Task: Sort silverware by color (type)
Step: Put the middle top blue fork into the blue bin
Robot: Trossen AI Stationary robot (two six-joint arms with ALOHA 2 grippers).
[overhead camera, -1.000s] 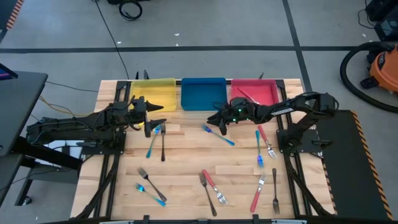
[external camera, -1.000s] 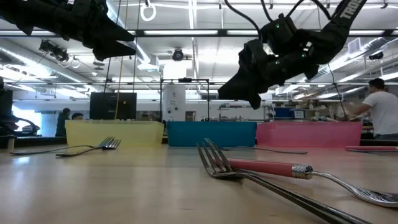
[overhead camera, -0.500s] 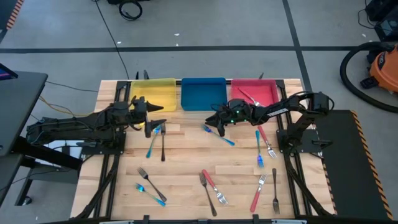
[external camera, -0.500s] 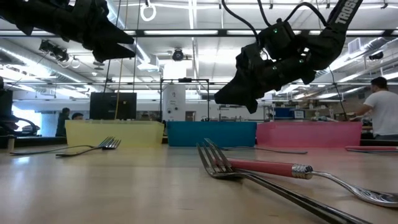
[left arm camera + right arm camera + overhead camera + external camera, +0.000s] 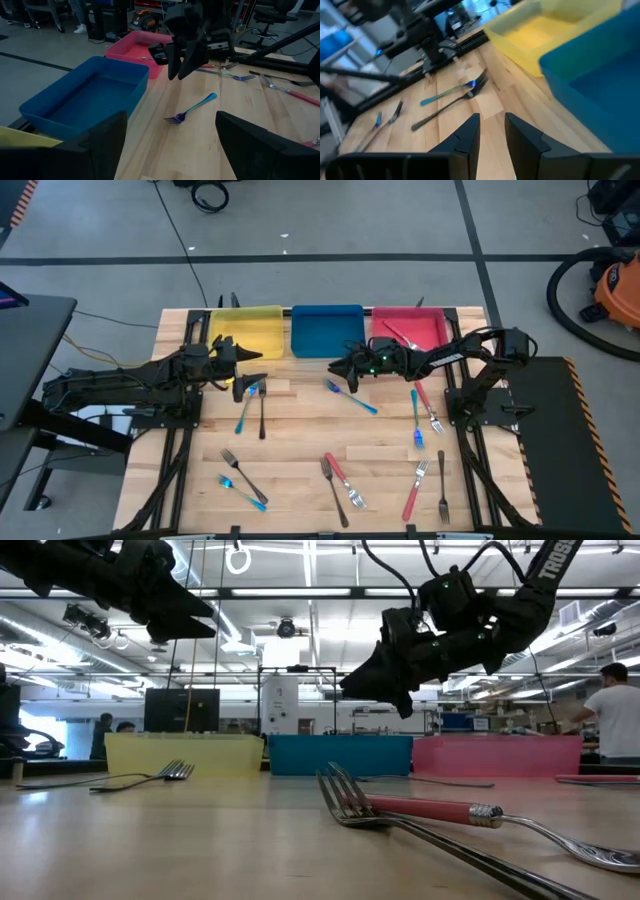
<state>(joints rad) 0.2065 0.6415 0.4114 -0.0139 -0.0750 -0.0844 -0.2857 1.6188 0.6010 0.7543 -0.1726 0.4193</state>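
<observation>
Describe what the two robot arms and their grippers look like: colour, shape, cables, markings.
Both arms are matte black and jointed, ending in two flat, dark fingers. The right gripper has small green lights glowing on its wrist, a black cable looping above it in the low view, and white lettering along its arm. The left gripper shows no lights or markings.

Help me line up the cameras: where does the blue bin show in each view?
High view: blue bin at the table's far edge, middle of three bins.
Low view: it stands centre, behind the forks.
Left wrist view: it fills the left side, empty.
Right wrist view: its corner shows at right.
Shared landmark: the yellow bin beside it; in the high view the left tool hovers near it.
</observation>
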